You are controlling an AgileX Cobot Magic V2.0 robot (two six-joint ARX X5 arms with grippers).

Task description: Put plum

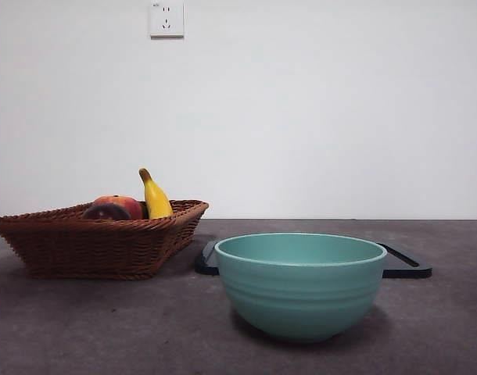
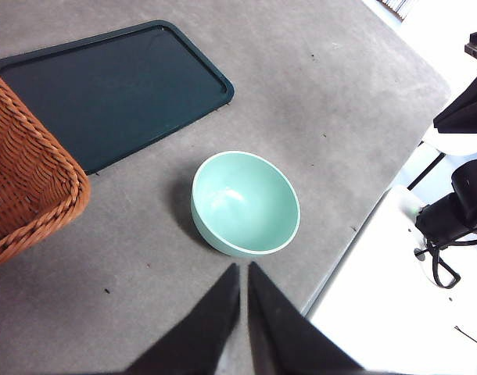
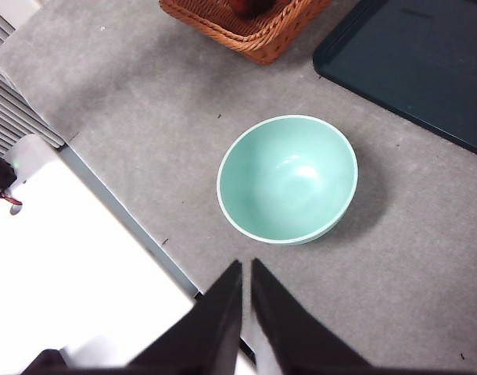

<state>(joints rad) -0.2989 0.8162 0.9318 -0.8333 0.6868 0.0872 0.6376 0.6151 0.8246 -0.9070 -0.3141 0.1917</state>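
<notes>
- A brown wicker basket (image 1: 98,246) is seen at the left of the front view, resting on the grey counter (image 1: 105,328).
- The plum (image 1: 105,212), dark maroon-purple, is found inside the basket, only its top showing above the rim; it is pressed against a brighter red-orange fruit (image 1: 123,205) just behind it.
- A yellow banana (image 1: 155,197) is stood tilted in the basket, just right of the two round fruits, its stem end pointing up.
- A white wall socket (image 1: 166,18) is mounted high on the wall above the basket.
- A dark green flat tray (image 1: 407,268) is laid on the counter behind the bowl, to the right of the basket; its near edge is partly hidden by the bowl.
- A mint-green bowl (image 1: 301,283) is set upright near the front of the counter, right of the basket and apart from it; nothing is seen inside it in either wrist view.
- The left hand (image 2: 242,273) is held above the counter's edge near the bowl, jaws drawn nearly together with only a thin slit between them, gripping nothing.
- The right hand (image 3: 246,269) is held over the counter's opposite edge, also near the bowl, its jaws likewise almost closed and holding nothing.
- Neither hand is shown in the front view.
</notes>
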